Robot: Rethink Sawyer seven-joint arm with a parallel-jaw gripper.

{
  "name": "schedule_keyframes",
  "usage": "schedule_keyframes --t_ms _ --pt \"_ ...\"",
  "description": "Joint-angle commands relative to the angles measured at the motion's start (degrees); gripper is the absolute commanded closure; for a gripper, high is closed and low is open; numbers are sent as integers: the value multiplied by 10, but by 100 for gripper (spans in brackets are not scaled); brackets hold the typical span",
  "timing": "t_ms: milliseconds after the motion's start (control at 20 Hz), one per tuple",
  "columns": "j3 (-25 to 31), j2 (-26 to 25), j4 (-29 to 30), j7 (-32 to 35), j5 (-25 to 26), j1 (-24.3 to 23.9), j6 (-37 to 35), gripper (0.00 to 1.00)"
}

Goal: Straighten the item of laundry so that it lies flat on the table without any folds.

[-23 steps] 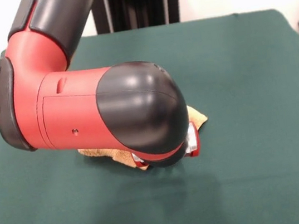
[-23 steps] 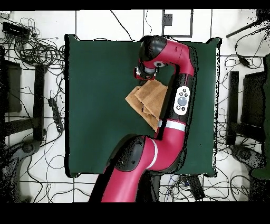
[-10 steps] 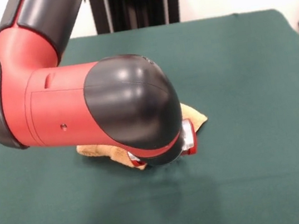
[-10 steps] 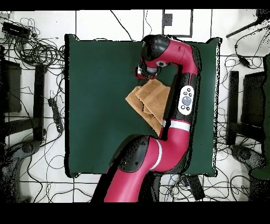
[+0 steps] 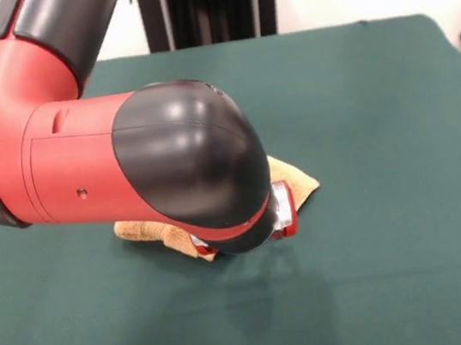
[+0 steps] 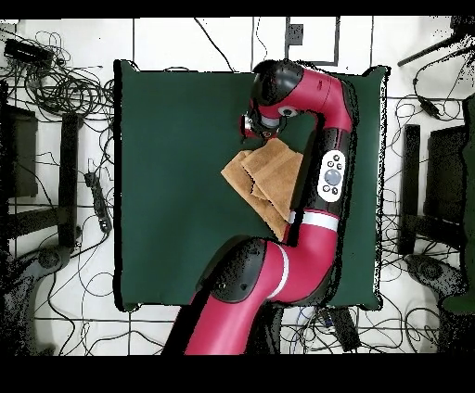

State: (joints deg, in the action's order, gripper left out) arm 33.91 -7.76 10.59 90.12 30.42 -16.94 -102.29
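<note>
The item of laundry (image 6: 266, 174) is an orange-tan towel lying folded on the dark green table (image 6: 167, 139), with overlapping layers and a darker flap on one side. In the front view only the towel's two ends (image 5: 139, 231) show past the arm's big red and black joint, which hides the middle of it on the table (image 5: 376, 99). My gripper (image 6: 252, 127) sits low at the towel's edge farthest from the robot's base. In the front view the gripper (image 5: 282, 213) shows only as red and silver bits under the joint.
The arm (image 6: 325, 167) curves over the towel's side and covers part of it. Tangled cables (image 6: 65, 88) and dark stands (image 6: 37, 167) lie on the floor around the table.
The arm's joint has drifted slightly left in the front view and right in the overhead view. The towel's edge by the gripper has shifted a little with it.
</note>
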Motion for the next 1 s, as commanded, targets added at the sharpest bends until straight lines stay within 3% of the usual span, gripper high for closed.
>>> schedule_keyframes --t_ms 50,400,750,1000 --pt "-6 39 113 63 -41 -3 -2 0" --pt "30 44 72 117 -28 12 -61 0" --pt "25 103 108 223 -115 12 -93 0" --pt "23 107 99 242 -131 16 -132 0"
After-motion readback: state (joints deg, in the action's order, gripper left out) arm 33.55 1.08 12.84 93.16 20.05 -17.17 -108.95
